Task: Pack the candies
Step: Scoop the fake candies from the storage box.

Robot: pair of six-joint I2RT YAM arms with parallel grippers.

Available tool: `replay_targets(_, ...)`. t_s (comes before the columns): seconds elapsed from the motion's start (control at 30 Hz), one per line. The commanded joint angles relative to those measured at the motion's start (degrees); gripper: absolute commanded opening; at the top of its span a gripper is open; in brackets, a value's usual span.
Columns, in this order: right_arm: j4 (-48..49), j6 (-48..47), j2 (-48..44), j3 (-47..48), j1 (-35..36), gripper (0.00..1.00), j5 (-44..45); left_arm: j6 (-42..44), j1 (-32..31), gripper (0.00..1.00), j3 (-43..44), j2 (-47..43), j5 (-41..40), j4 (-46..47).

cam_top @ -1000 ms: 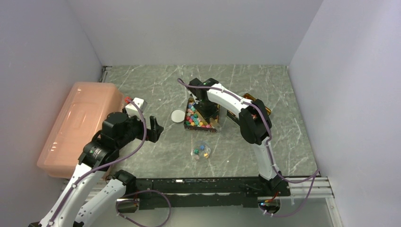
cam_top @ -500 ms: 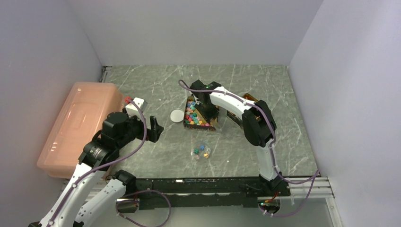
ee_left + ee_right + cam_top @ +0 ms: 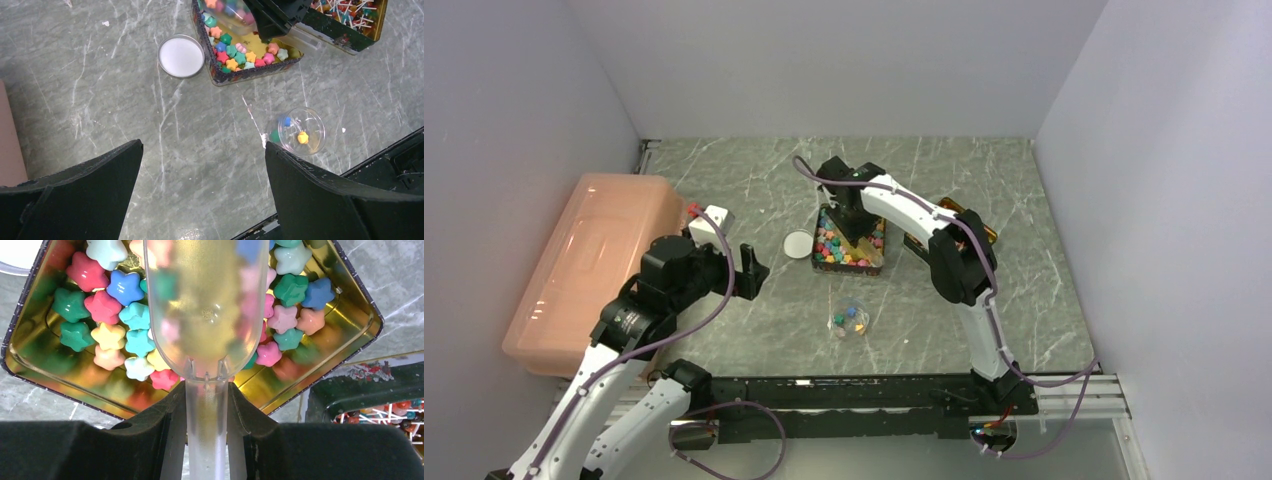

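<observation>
The candies (image 3: 107,305) are small star-shaped sweets in pink, blue, green and yellow, lying in an open square gold tin (image 3: 15,360). My right gripper (image 3: 206,395) is shut on the handle of a clear plastic scoop (image 3: 205,305), whose bowl hangs low over the candies; blurred colours show through it. From above, the right gripper (image 3: 844,212) is over the tin (image 3: 816,258). My left gripper (image 3: 202,145) is open and empty above bare table, left of a small clear jar (image 3: 301,131) holding a few candies.
The jar's white lid (image 3: 181,56) lies left of the tin. A second tin (image 3: 350,15) of stick sweets stands behind right. A pink lidded box (image 3: 589,265) fills the left edge, with a small white object (image 3: 707,222) beside it.
My right gripper has moved the scoop toward the far left over the tin, and the tin has turned slightly. The left arm has not moved.
</observation>
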Motion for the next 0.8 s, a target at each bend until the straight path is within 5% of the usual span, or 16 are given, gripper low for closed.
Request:
replay_targets(0.0, -1.1, -1.1, 2.6, 4.2, -0.1, 0.00, 1.0, 0.6, 0.6, 0.99, 0.0, 0.3, 0.3, 1.5)
replay_targets(0.43, 6.9, -0.8, -0.5, -1.0, 0.1, 0.00, -1.3, 0.7, 1.0, 0.99, 0.1, 0.7, 0.8, 1.7)
replay_targets(0.77, 6.2, -1.2, 1.7, 4.6, 0.2, 0.00, -1.9, 0.7, 1.3, 0.99, 0.1, 1.0, 1.0, 1.6)
